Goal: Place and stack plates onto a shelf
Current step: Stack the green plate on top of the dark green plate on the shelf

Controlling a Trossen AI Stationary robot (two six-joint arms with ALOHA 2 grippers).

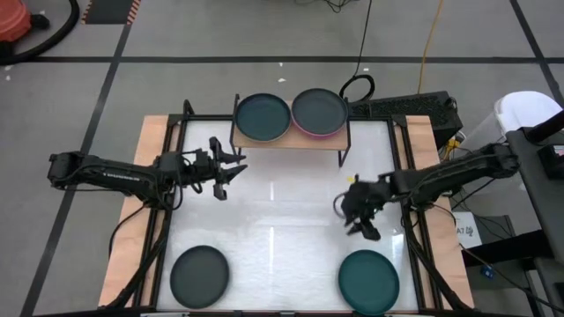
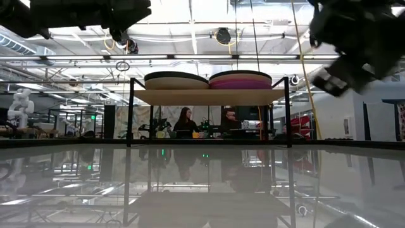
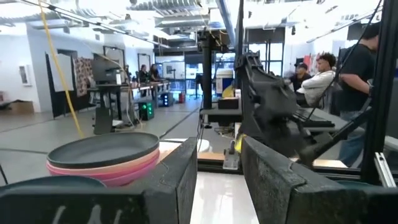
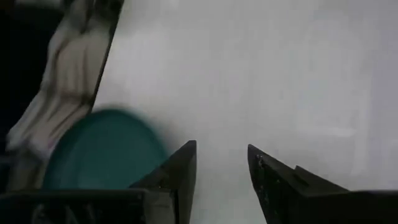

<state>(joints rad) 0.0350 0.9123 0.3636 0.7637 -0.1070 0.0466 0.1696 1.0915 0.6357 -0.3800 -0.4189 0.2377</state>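
The wooden shelf (image 1: 291, 141) stands at the table's far edge on black legs. It bears two stacks: a dark teal plate (image 1: 262, 116) tops the left one, a dark grey plate (image 1: 319, 112) over pink ones tops the right one (image 3: 102, 160). A dark grey plate (image 1: 199, 276) lies near the table's near-left corner, a teal plate (image 1: 368, 281) near the near-right corner (image 4: 102, 152). My left gripper (image 1: 234, 170) hovers open left of the shelf. My right gripper (image 1: 359, 220) hangs open above the table, far of the teal plate.
The white tabletop (image 1: 282, 211) between the arms is bare and glossy. Wooden side rails (image 1: 132, 211) and black frame bars run along both sides. Cables and a box (image 1: 414, 110) lie behind the shelf. People sit in the room beyond (image 2: 183, 123).
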